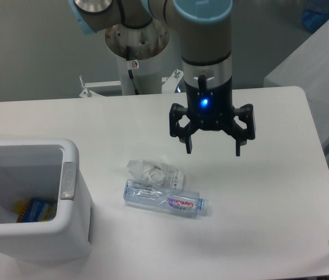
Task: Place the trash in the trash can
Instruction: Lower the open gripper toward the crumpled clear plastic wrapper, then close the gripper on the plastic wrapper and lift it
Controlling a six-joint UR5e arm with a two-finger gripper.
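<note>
On table (258, 192), clear purple-labelled bottle (164, 198).

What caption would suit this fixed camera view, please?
Open black two-finger gripper above white table, near crumpled clear wrapper, clear plastic bottle and white rectangular bin.

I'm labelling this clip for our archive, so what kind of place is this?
Probably a robotics lab or test cell, not a home: an industrial arm with an open gripper over a plain white table, with staged trash, a bottle and wrapper, beside a white bin.
</note>
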